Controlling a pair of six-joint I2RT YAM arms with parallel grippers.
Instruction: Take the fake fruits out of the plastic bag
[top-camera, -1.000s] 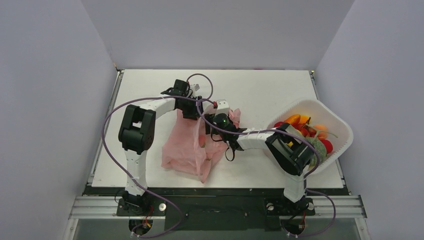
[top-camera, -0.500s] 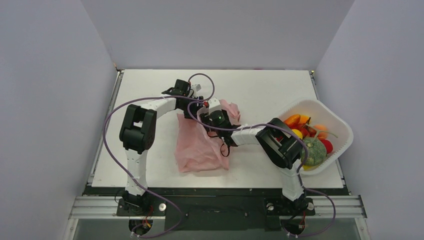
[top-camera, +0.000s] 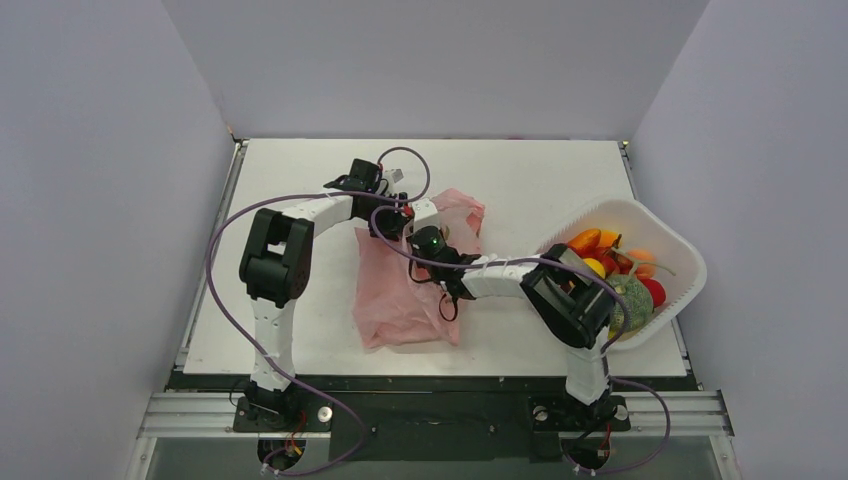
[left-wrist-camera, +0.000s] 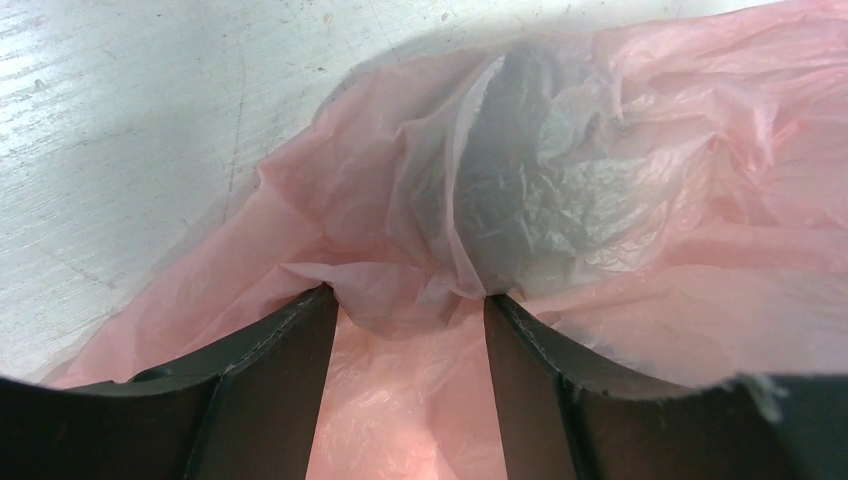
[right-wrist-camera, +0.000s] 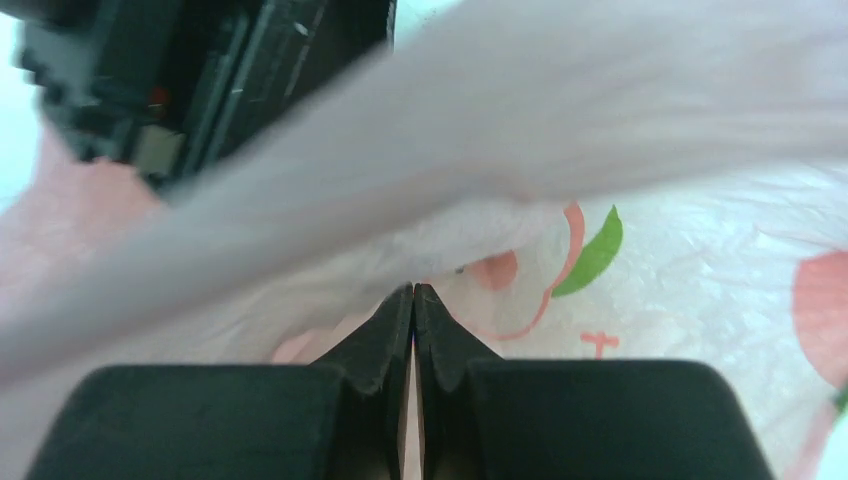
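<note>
The pink plastic bag (top-camera: 400, 295) lies crumpled on the table's middle, one flap raised at its far end (top-camera: 462, 212). My left gripper (top-camera: 388, 222) is at the bag's far edge. In the left wrist view it (left-wrist-camera: 408, 295) is open, with loose pink film (left-wrist-camera: 560, 190) draped across and between its fingers. My right gripper (top-camera: 420, 222) is beside it, and in the right wrist view it (right-wrist-camera: 413, 288) is shut with its tips pinching a fold of the bag (right-wrist-camera: 700, 270). The fake fruits (top-camera: 610, 265) sit in the basket; none shows inside the bag.
A white plastic basket (top-camera: 670, 240) stands at the table's right edge, tilted, with an orange piece (top-camera: 585, 238), a green melon (top-camera: 630, 300) and a red one (top-camera: 655, 290) inside. The left gripper's dark body (right-wrist-camera: 200, 70) is close in front of the right wrist camera. Purple cables loop over the bag.
The right gripper has shut on the bag's film. The bag slid right and folded over, and its far flap has risen. The left gripper has barely moved.
</note>
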